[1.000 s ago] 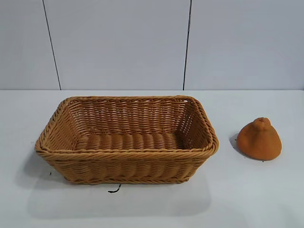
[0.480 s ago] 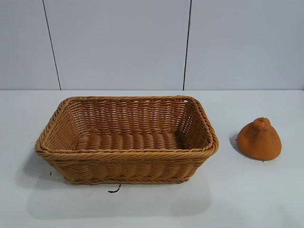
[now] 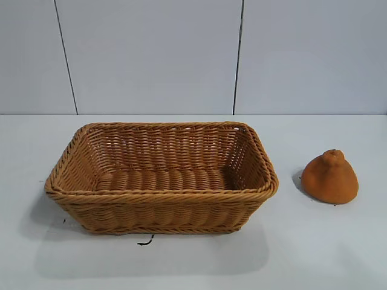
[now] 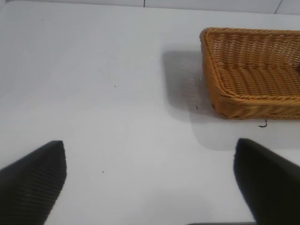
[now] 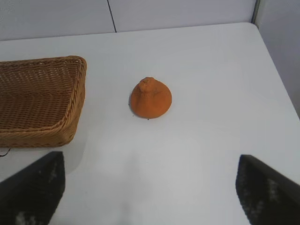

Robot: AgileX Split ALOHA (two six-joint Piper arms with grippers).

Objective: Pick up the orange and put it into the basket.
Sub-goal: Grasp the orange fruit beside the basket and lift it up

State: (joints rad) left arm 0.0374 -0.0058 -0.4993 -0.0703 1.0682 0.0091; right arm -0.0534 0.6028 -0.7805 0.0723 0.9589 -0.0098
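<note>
On the worktop [image 3: 338,254], at 3 o'clock from the basket [image 3: 160,226]: orange [image 3: 330,177], flat base down, nub up, clear of the rim, so easy to reach from above. Nothing inside the basket. Right hand [image 5: 150,197] spread wide, short of the orange, probably lined up to grab. Left hand [image 4: 150,187] also apart, over bare worktop beside the basket.

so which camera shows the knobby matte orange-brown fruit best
The right wrist view: the orange sits near centre, whole, nub visible, apart from the woven wicker basket. The exterior view shows it off to the right. The left wrist view misses it.
</note>
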